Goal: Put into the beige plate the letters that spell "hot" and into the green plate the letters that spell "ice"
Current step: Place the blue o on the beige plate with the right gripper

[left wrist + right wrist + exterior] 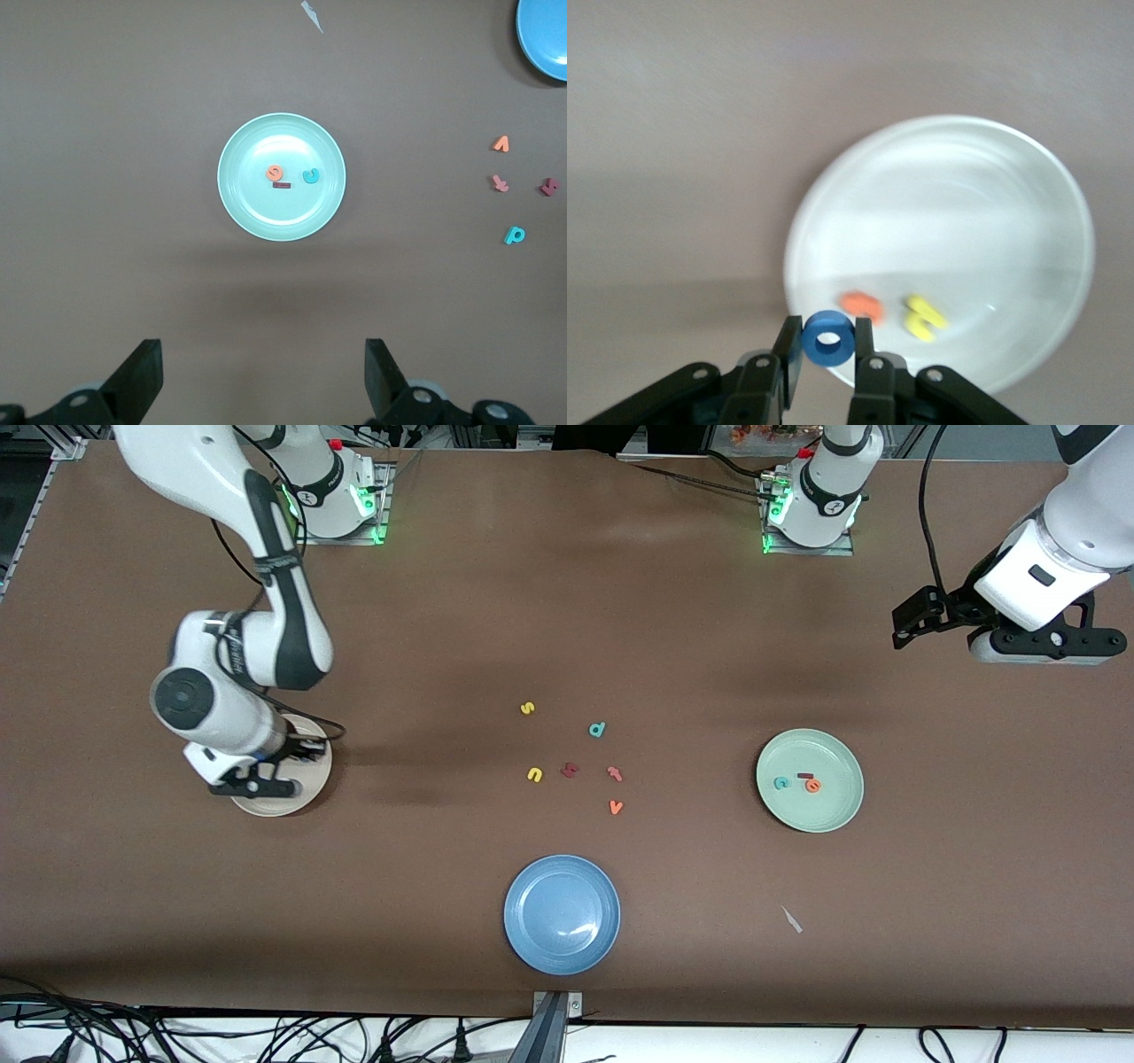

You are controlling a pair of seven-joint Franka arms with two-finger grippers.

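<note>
My right gripper [828, 335] [257, 786] is shut on the blue ring "o" [828, 339] and holds it just above the rim of the beige plate [948, 177] [308, 793]. An orange "t" [863, 305] and a yellow "h" [923, 319] lie in that plate. The green plate [837, 810] [248, 204] holds the teal "c" [781, 783] [311, 175], the dark red "i" [806, 776] [282, 186] and the orange "e" [812, 786] [276, 173]. My left gripper [1047, 651] [262, 359] waits open and empty, high over bare table at the left arm's end.
A blue plate [562, 914] sits near the table's front edge. Loose letters lie mid-table: yellow "s" [527, 708], teal "d" [597, 730], yellow "n" [534, 774], a dark red letter [570, 771], an orange letter [614, 773], orange "v" [616, 807]. A white scrap [791, 919] lies nearer the camera than the green plate.
</note>
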